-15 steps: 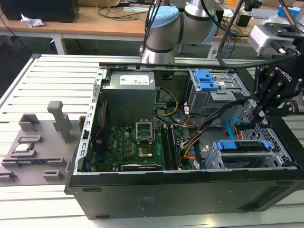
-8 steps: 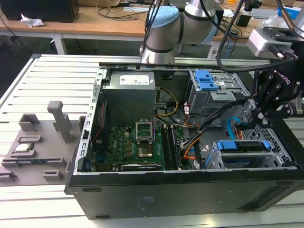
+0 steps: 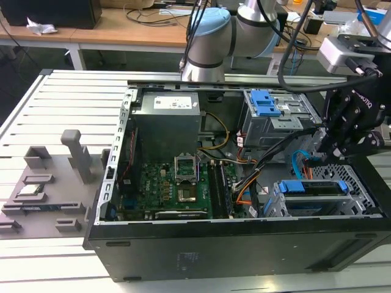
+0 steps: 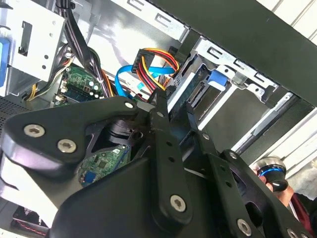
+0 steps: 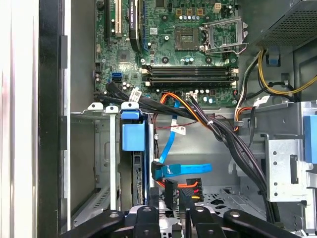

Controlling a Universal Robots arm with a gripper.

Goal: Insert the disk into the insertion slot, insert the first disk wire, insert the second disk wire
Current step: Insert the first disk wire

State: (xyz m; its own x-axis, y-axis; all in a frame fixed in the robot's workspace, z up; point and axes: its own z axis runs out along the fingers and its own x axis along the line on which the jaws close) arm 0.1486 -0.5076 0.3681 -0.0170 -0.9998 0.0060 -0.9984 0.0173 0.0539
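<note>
Exterior view shows the disk [image 3: 311,188] seated in the metal cage [image 3: 361,183], at the exterior view's right inside the open computer case [image 3: 214,256]. In the first wrist view the claw [image 5: 170,198] is open near a black cable plug [image 5: 171,187] just beside the disk, with a blue cable [image 5: 183,169] near it.

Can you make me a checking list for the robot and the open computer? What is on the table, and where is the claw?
Surface: slatted metal table with the computer case lying open on it.
Job's things: the disk, in its blue carrier, sits inside the insertion slot.
Clutter: grey holder blocks on the exterior view's left of the case.
Claw: the claw is low inside the case, close to the wire plugs beside the disk.
Cables: blue flat cable, black plug with red and orange wires, black bundle; I cannot tell if any is plugged into the disk.
Surroundings: wooden desks behind.
</note>
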